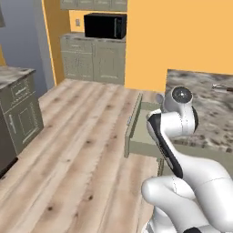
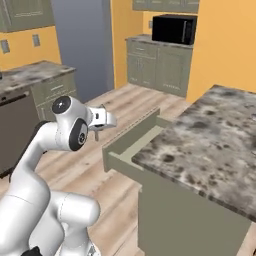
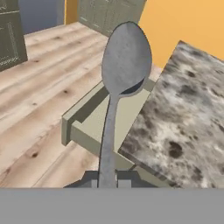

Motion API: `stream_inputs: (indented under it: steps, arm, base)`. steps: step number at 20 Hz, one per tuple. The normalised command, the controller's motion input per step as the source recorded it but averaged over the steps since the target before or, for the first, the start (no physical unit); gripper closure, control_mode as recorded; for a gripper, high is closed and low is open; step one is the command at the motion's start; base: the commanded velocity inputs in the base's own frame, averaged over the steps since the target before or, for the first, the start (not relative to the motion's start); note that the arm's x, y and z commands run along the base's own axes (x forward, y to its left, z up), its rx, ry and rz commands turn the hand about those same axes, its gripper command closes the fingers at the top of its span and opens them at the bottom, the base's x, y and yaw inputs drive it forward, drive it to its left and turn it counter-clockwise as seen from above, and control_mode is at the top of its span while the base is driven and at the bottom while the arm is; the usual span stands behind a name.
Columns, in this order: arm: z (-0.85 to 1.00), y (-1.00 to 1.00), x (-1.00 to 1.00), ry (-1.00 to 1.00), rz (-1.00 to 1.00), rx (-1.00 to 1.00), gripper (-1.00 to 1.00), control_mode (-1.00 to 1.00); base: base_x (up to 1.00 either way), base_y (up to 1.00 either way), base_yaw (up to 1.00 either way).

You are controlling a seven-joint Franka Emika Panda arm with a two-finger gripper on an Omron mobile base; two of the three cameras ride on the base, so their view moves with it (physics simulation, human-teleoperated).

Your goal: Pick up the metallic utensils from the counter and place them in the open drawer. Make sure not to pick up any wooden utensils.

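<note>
A silver-grey metallic spoon [image 3: 126, 59] stands up from my gripper [image 3: 107, 181], which is shut on its handle. Seen from the hand, the spoon's bowl hangs over the open sage-green drawer [image 3: 83, 114] beside the mottled marble counter [image 3: 188, 105]. In the right base view the gripper [image 2: 97, 133] hovers over the floor just left of the drawer [image 2: 131, 145], level with the counter [image 2: 210, 135]. In the left base view the arm hides part of the drawer [image 1: 134, 119]. Another utensil [image 1: 222, 88], silvery with a dark part, lies on the counter [image 1: 205, 107] at the far right edge.
A black microwave [image 1: 105, 26] sits on sage-green cabinets against the orange back wall. More cabinets with a marbled top [image 2: 35, 75] line the left wall. Wooden floor [image 1: 82, 150] stretches between them and the island.
</note>
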Motion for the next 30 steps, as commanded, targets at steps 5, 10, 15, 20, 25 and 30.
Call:
stream_inputs:
  steps: [5, 10, 15, 20, 25, 30]
  arm:
    - [0.0, 0.0, 0.0, 0.0, 0.0, 0.0, 1.0, 1.0]
    - [0.0, 0.0, 0.0, 0.0, 0.0, 0.0, 1.0, 1.0]
    - [0.0, 0.0, 0.0, 0.0, 0.0, 0.0, 1.0, 1.0]
    - [0.0, 0.0, 0.0, 0.0, 0.0, 0.0, 1.0, 1.0]
    - [0.0, 0.0, 0.0, 0.0, 0.0, 0.0, 1.0, 1.0]
    - [0.0, 0.0, 0.0, 0.0, 0.0, 0.0, 1.0, 1.0]
  base:
    - [0.71, 0.3, -0.34]
    - [0.44, 0.15, -0.39]
    - [0.31, 0.19, -0.45]
    - [0.37, 0.48, -0.41]
    - [0.3, 0.72, -0.35]
    - [0.17, 0.62, -0.14]
